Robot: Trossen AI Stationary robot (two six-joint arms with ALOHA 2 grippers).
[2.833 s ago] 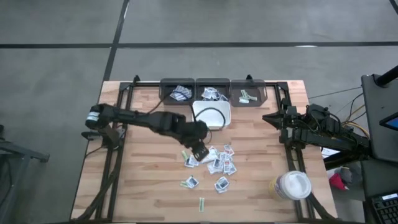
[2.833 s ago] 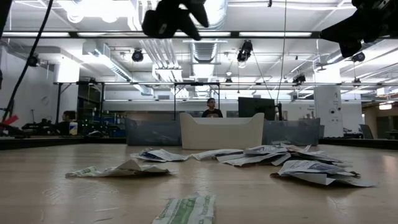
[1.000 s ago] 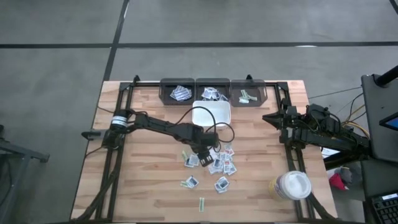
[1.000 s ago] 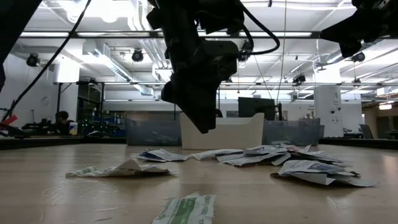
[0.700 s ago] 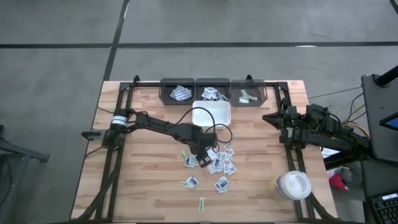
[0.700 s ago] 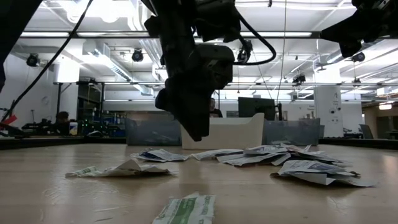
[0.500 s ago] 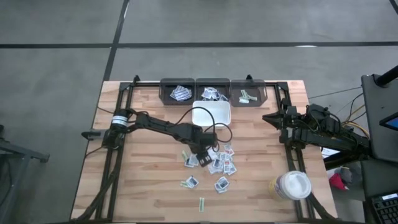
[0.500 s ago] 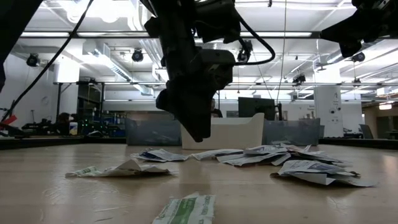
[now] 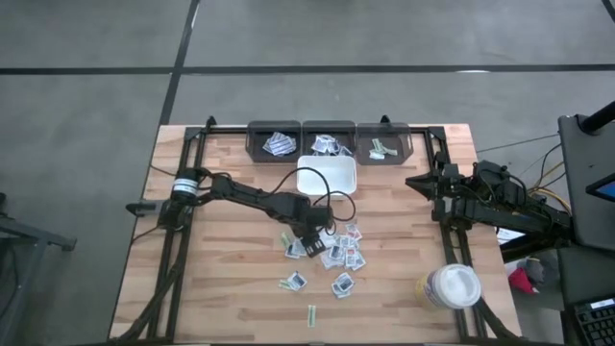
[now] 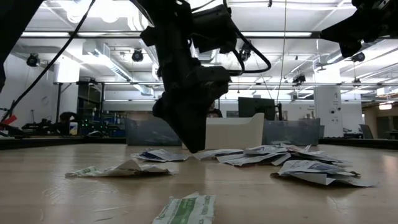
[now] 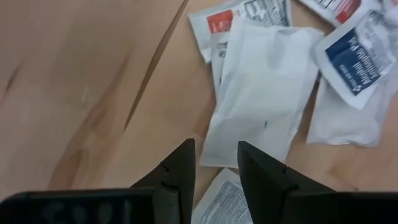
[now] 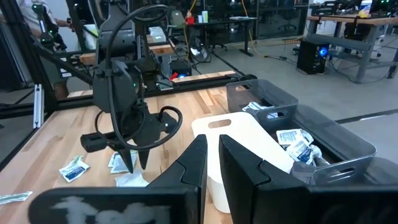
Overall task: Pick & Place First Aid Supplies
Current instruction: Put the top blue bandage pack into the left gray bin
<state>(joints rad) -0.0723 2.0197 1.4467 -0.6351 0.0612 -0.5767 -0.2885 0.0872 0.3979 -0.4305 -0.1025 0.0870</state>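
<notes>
— Hovering just over the heap, is it? What is the left gripper (image 9: 312,246) doing?

— It is hanging point-down above the left edge of the loose first aid supplies (image 9: 338,252) in the middle of the table (image 9: 221,288), its two fingers (image 11: 180,171) standing apart with nothing between them, straddling the near edge of a plain white packet (image 11: 264,99).

— And the containers beyond it?

— Just past it the white tray (image 9: 327,177) is standing empty. Behind the tray, along the far edge, three dark bins (image 9: 329,140) are each holding a few packets. A white-lidded jar (image 9: 452,285) is sitting at the near right corner.

— The other arm?

— The right gripper (image 9: 415,182) is waiting at the right edge, fingers nearly together and empty.

— Anything differing from a moment ago?

— The left gripper is now sitting lower, its tips down close to the packets; the heap is lying as before.
</notes>
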